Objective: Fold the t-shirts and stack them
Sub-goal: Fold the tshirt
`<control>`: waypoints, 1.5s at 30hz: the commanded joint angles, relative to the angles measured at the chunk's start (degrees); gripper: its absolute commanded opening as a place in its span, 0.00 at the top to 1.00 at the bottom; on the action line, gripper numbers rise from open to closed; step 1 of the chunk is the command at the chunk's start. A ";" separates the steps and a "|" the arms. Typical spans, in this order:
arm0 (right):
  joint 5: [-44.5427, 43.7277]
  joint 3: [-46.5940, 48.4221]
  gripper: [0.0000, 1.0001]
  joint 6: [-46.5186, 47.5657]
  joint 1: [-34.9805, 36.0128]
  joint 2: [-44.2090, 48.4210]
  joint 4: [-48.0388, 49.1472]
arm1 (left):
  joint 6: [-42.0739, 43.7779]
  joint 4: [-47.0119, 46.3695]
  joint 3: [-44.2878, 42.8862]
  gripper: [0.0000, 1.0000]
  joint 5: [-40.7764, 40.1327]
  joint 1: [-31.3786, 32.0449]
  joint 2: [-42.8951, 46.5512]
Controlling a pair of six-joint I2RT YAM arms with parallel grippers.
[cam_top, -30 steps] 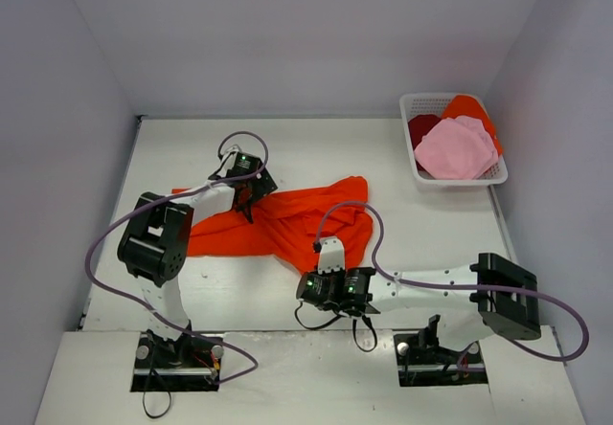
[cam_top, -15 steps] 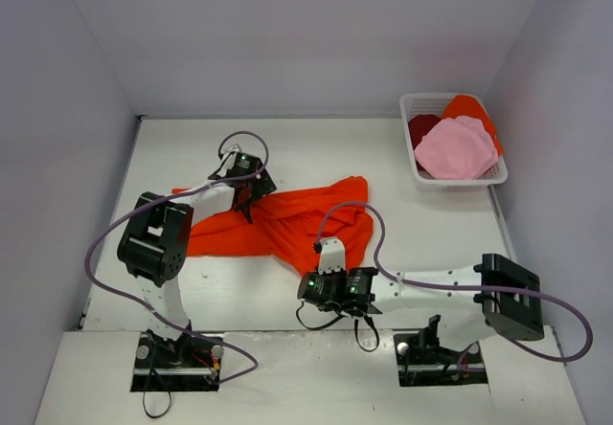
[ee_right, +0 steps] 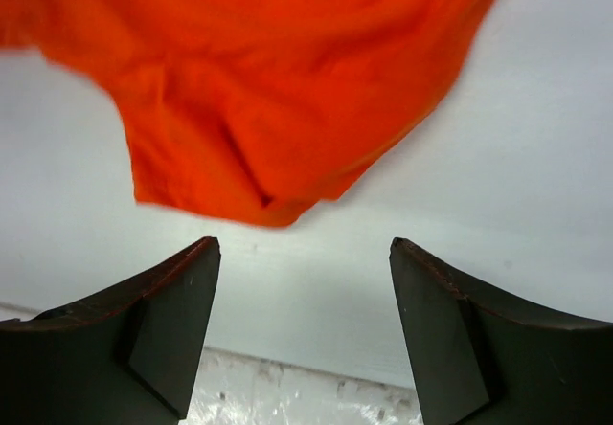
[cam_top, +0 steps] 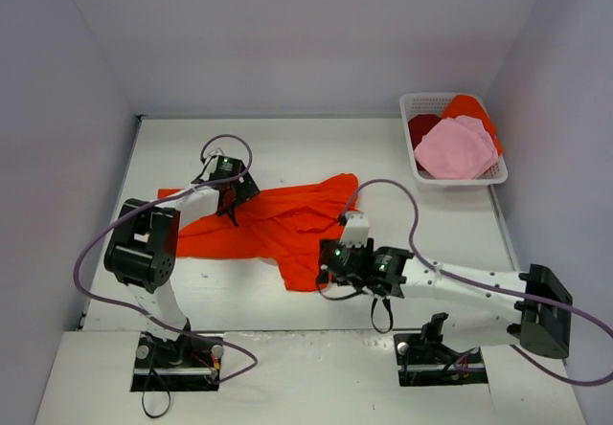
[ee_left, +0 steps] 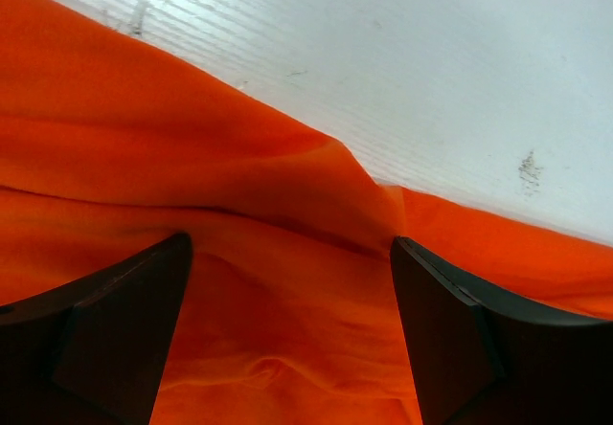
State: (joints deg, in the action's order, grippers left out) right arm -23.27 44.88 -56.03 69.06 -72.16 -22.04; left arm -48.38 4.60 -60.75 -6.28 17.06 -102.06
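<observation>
Top external view: the large orange-red t-shirt (cam_top: 287, 222) is lying crumpled and spread across the middle of the white table (cam_top: 431, 224). The left gripper (cam_top: 234, 214) is pressing down near the shirt's far left edge, its jaws standing wide apart with loose cloth between them, nothing pinched. The right gripper (cam_top: 328, 274) is hovering at the shirt's near corner, released, its fingers apart and holding nothing. At the far right, a white lattice basket (cam_top: 419, 171) is holding a pink t-shirt (cam_top: 455, 147), a dark red t-shirt (cam_top: 421, 128) and an orange t-shirt (cam_top: 469, 109).
</observation>
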 commanded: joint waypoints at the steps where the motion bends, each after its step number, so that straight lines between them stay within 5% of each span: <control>1: -3.45 2.48 0.32 4.34 -6.89 3.78 -1.86 | 1.18 0.50 -0.07 0.20 -0.66 -0.45 3.80; 16: 4.18 7.23 0.36 21.92 -26.06 -13.08 15.26 | 0.83 1.55 3.18 0.20 -1.27 -0.54 8.01; 27: 10.17 9.78 0.39 26.06 -31.00 -22.14 24.49 | 0.30 2.96 4.24 0.20 -0.57 -0.71 11.53; 45: 11.84 13.03 0.41 30.89 -37.76 -28.56 26.70 | 0.48 0.59 8.01 0.20 -0.57 -1.24 10.22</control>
State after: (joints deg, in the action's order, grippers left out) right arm -11.49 55.13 -27.09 32.80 -101.06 2.96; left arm -48.18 7.25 -52.56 -6.26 16.32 -93.34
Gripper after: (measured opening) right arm 0.595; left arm 0.796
